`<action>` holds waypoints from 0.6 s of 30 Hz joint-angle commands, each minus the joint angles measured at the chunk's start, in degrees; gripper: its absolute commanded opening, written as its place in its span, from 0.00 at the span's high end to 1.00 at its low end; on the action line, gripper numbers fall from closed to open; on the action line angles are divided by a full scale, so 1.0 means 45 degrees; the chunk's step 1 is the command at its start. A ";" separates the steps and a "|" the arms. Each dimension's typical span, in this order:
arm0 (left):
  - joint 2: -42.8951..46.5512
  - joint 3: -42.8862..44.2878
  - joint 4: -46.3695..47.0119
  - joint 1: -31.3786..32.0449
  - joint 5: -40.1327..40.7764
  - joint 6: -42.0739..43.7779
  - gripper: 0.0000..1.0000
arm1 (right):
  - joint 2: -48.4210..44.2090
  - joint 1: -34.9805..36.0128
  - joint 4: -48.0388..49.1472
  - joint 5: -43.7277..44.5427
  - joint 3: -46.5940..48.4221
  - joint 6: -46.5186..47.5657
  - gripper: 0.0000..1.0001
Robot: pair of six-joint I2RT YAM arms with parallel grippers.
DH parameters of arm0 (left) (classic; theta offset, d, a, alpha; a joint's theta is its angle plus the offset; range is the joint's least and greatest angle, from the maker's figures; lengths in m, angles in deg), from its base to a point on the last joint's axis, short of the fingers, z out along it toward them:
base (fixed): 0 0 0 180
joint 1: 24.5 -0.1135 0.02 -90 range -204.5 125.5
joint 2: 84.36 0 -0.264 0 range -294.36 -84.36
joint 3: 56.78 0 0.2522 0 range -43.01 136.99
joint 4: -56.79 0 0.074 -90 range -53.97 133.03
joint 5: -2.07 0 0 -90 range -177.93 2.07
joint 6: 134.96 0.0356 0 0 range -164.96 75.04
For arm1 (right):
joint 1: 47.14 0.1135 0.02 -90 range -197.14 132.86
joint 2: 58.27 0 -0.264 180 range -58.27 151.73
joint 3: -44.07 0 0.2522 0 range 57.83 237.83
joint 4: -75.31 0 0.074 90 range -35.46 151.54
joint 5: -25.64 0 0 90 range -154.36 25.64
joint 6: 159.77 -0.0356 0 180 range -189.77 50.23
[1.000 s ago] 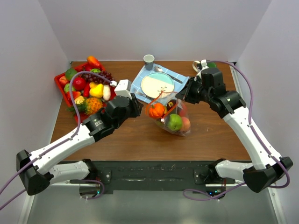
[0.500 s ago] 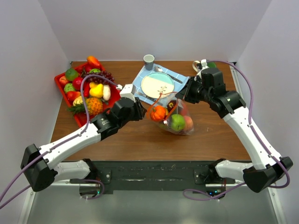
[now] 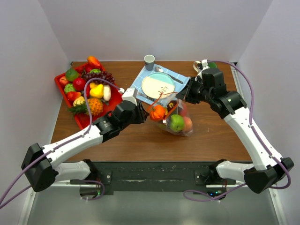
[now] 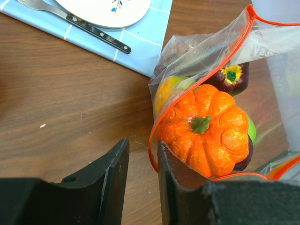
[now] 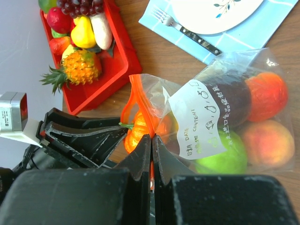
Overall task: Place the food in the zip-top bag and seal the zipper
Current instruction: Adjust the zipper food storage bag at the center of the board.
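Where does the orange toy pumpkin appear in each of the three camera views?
Top external: the pumpkin is mid-table, at the mouth of the zip-top bag.
Left wrist: pumpkin right of centre, large, inside the bag's orange-red rim.
Right wrist: pumpkin centre-left, partly hidden behind the right gripper.
Shared landmark: the white plate, in all three.

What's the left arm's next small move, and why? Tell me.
Probably close the left gripper's jaws: they stand slightly open beside the pumpkin, and it sits in the mouth of the zip-top bag, level with the zipper, while the right gripper pinches the bag's edge.
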 commanded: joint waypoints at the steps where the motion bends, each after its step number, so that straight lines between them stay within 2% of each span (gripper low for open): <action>1: -0.0194 -0.0169 0.1249 -0.0074 -0.0118 -0.0263 0.68 | -0.0194 0.0038 0.1003 -0.0323 0.0306 -0.0151 1.00; 3: -0.0214 -0.0209 0.1913 -0.0074 -0.0390 -0.0205 0.76 | -0.0214 0.0018 0.0983 -0.0343 0.0248 -0.0132 1.00; 4: -0.0310 0.0062 0.1915 -0.0074 -0.0469 -0.0108 0.91 | -0.0233 0.0038 0.1022 -0.0401 0.0170 -0.0151 1.00; 5: -0.0408 0.0316 0.2360 0.0023 -0.0624 -0.0010 1.00 | -0.0233 0.0018 0.1041 -0.0401 0.0112 -0.0112 1.00; 11: -0.0819 0.2622 0.2130 0.1643 -0.0021 0.0460 1.00 | 0.0019 0.0038 0.1237 -0.0479 -0.0688 0.0103 1.00; 14: -0.0839 0.2799 0.1368 0.1626 0.0660 0.0264 1.00 | 0.0099 0.0135 0.1256 -0.0442 -0.1040 0.0220 1.00; 18: -0.1034 0.2995 0.0530 0.1625 0.1033 0.0188 1.00 | 0.0098 0.0136 0.0421 0.0885 -0.0459 0.0766 1.00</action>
